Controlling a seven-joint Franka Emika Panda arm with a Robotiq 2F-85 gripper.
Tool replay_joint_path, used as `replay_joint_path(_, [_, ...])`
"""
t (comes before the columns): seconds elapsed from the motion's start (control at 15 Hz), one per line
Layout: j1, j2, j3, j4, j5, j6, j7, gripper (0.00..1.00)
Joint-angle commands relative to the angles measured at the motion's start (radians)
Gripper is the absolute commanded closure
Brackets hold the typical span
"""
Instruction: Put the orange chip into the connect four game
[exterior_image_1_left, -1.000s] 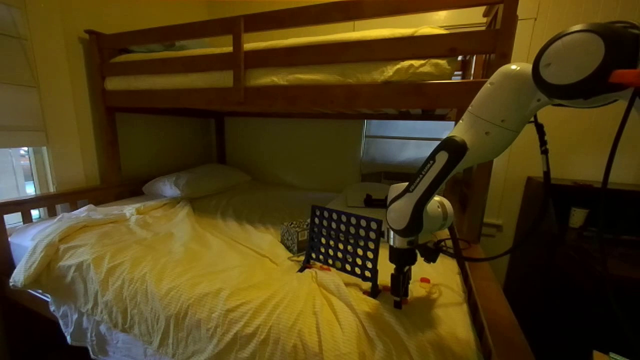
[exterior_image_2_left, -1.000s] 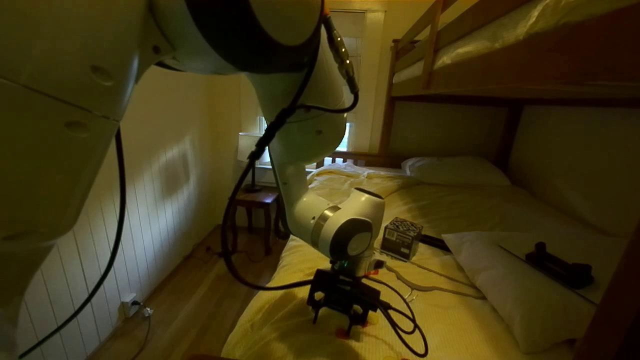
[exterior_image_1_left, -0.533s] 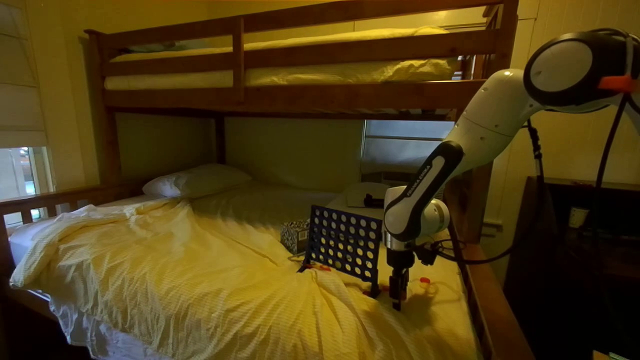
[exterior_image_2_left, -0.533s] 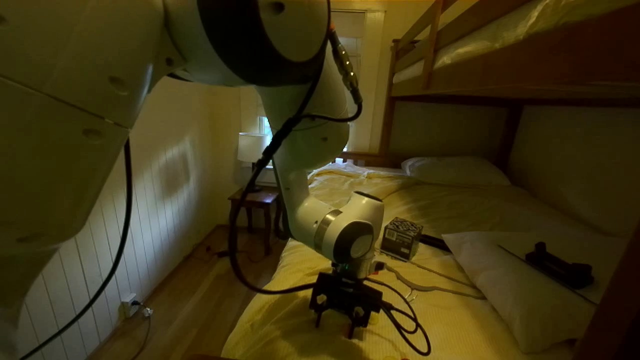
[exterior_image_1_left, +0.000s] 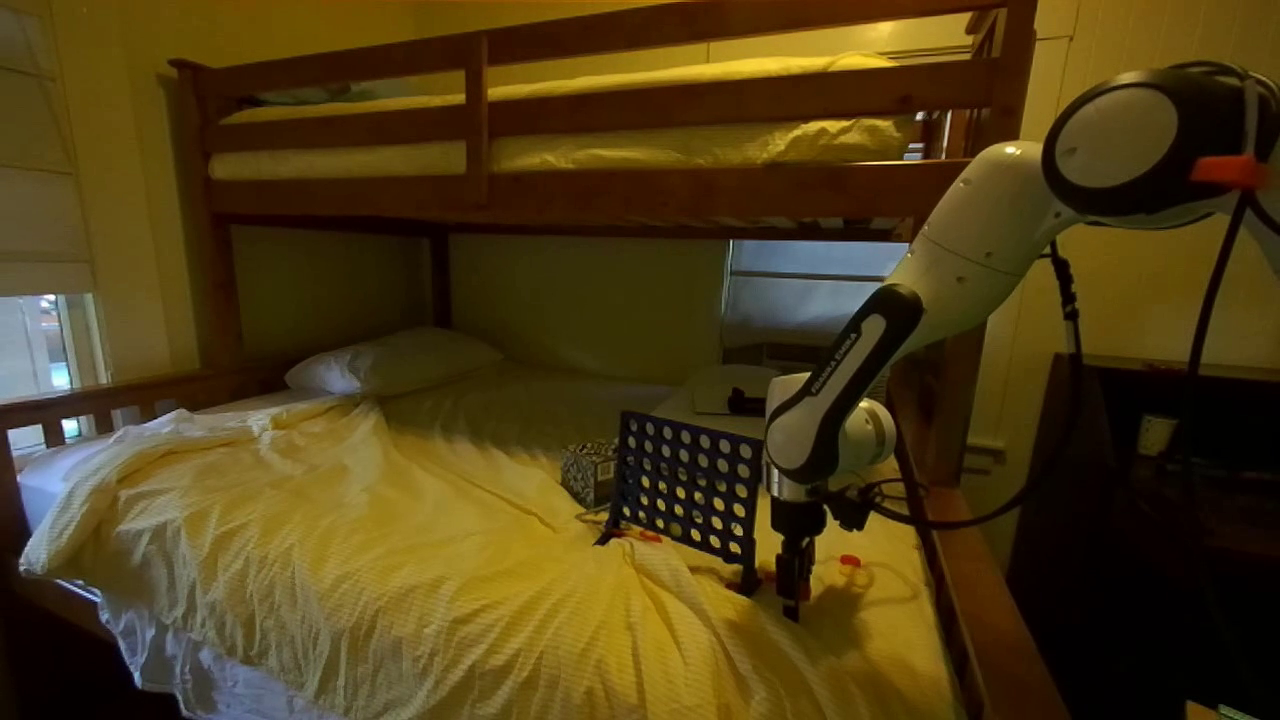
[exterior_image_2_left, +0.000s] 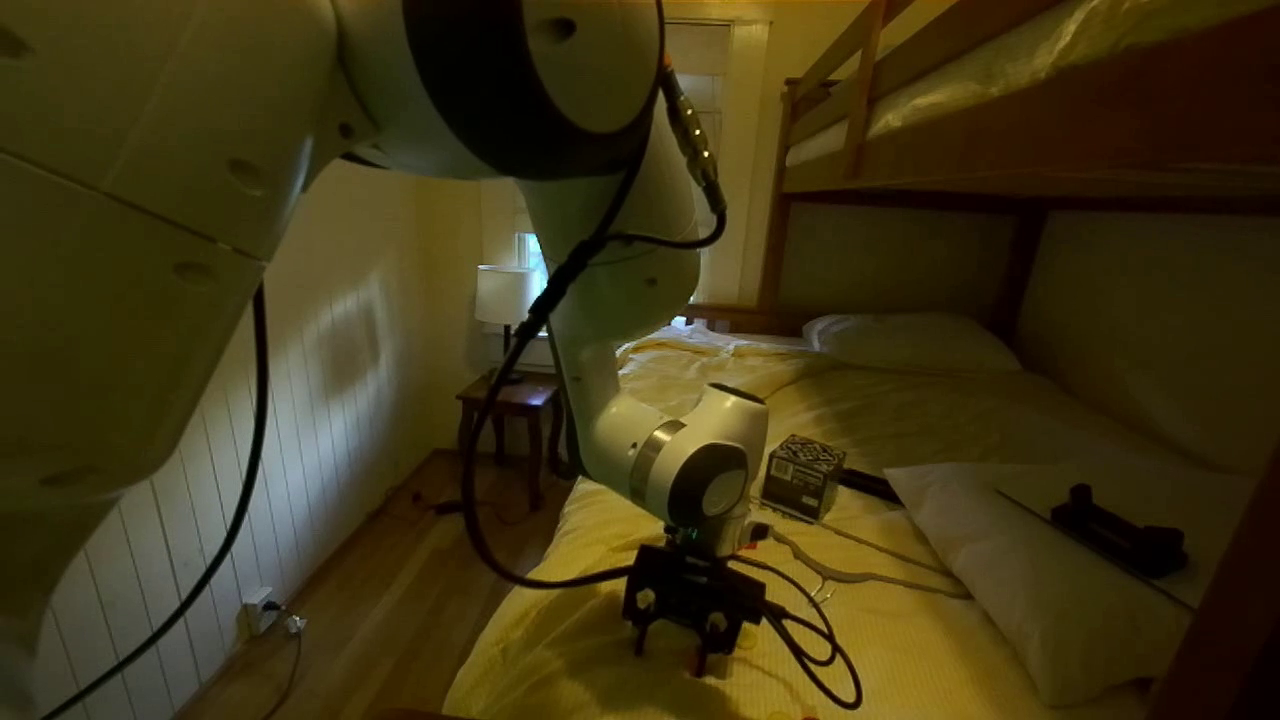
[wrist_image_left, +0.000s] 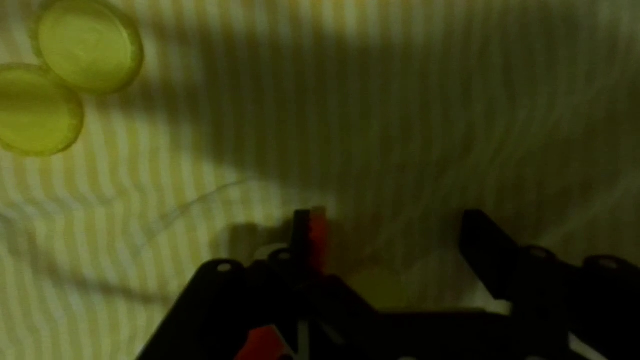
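The connect four game (exterior_image_1_left: 690, 485) is a dark upright rack with round holes, standing on the bed. I cannot make it out in the view from behind the arm. My gripper (exterior_image_1_left: 794, 600) points down beside the rack's near foot, low over the cover. In the wrist view the gripper (wrist_image_left: 390, 237) is open, its fingers wide apart. An orange chip (wrist_image_left: 318, 240) shows as a narrow strip along the inner side of one finger; I cannot tell if it touches. Another orange chip (exterior_image_1_left: 850, 561) lies on the bed beyond the gripper. More orange bits lie near the rack's feet.
Two yellow chips (wrist_image_left: 90, 47) lie on the striped cover. A patterned box (exterior_image_2_left: 803, 478) stands near the rack. A hanger-like loop (exterior_image_2_left: 860, 573) and a pillow (exterior_image_2_left: 960, 560) with a dark object (exterior_image_2_left: 1118, 535) lie nearby. A wooden bed rail (exterior_image_1_left: 985, 610) runs along one side.
The arm has lowered slightly and my gripper has shifted a little towards the rack. Orange chips seen by the fingers a second ago are now mostly hidden in an exterior view. The rack has not moved.
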Motion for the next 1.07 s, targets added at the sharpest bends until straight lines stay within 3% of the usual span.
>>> replay_joint_path(0.0, [0.002, 0.011, -0.005, 0.017, -0.024, 0.004, 0.017, 0.33])
replay_joint_path(0.07, [0.001, 0.010, -0.006, 0.017, -0.023, 0.005, 0.017, 0.40])
replay_joint_path(0.13, [0.001, 0.008, -0.006, 0.016, -0.023, 0.006, 0.016, 0.36])
replay_joint_path(0.33, [-0.001, 0.003, -0.009, 0.014, -0.023, 0.013, 0.018, 0.46])
replay_joint_path(1.0, [-0.002, -0.007, -0.015, 0.003, -0.025, 0.044, 0.020, 0.47])
